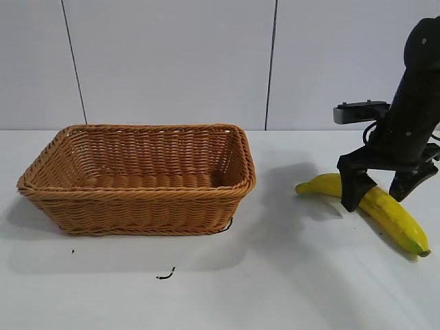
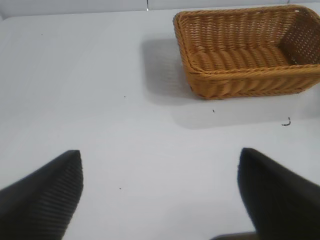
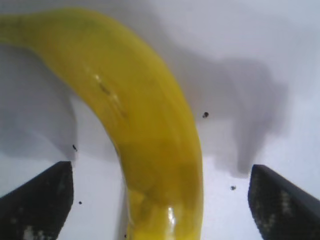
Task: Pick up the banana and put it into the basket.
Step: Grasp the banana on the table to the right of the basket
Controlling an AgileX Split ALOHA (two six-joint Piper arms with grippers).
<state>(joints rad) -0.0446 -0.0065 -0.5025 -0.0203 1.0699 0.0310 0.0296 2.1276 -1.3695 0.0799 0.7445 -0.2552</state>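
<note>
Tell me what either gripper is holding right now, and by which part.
Nothing is held. The right gripper straddles the banana near its middle, jaws open. The left gripper is open over the bare table.

Right arm (image 1: 412, 103) matte black, with grey camera bracket (image 1: 361, 111), black cable, and ribbed black fingers (image 3: 37, 200).

White desk (image 1: 206, 289) with soft shadows and few dark specks, pale grey panelled wall (image 1: 172, 62) behind, thin dark vertical seams (image 1: 74, 62) between panels

Right gripper (image 1: 379, 189) finger hides banana (image 1: 385, 210) midsection; right arm cropped at frame edge; left arm outside exterior view.
</note>
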